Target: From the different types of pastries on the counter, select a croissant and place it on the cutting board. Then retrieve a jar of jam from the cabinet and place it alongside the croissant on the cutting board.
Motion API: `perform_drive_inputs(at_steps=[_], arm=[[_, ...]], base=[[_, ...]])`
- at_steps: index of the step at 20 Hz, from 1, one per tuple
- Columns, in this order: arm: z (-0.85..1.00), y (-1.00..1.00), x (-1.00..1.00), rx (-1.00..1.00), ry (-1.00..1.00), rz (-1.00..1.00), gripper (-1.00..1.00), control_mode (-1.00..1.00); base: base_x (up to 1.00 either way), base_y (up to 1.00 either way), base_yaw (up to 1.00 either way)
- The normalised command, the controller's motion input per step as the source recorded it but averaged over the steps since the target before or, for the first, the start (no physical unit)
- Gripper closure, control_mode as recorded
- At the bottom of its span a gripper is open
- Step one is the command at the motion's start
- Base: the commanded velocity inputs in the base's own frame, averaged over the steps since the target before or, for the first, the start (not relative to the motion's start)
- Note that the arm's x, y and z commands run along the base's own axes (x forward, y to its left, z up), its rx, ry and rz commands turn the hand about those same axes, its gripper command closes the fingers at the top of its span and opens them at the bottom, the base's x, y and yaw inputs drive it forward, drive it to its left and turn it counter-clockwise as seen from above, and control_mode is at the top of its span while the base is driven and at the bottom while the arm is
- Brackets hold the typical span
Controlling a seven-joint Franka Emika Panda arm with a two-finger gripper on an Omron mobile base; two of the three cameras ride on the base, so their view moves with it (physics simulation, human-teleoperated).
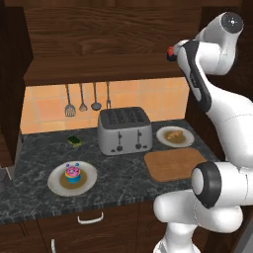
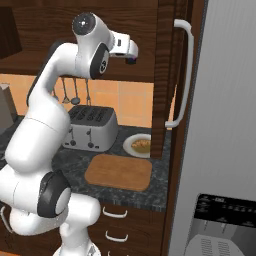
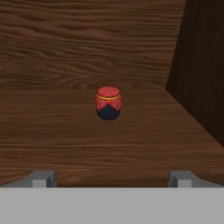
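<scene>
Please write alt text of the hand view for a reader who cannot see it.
A small jar of jam with a red top stands upright on the cabinet shelf, straight ahead of the open tool, whose fingertips are apart from it.

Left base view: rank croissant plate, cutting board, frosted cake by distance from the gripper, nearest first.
Gripper is up at the cabinet.
1. Golden-tan croissant on its round white plate, back right.
2. Light-brown wooden cutting board, front right.
3. Pink, blue and yellow frosted cake, front left.
</scene>
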Motion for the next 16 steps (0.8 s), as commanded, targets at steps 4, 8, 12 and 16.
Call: perform_drive_inputs(at_steps=[4,8,12,16], arm=[[-0.06,0.00,0.13,0.00,0.00,0.00,-1.00,-1.00],[-0.02,-0.07,0.49,0.00,0.00,0.00,-1.00,-1.00],[0.00,-0.13,0.67,0.00,0.00,0.00,-1.00,-1.00],[0.00,-0.05,0.47,0.02,0.00,0.00,-1.00,-1.00]], base=[[0.00,0.00,0.00],[0.00,0.00,0.00],[0.00,0.00,0.00],[0.00,0.00,0.00]])
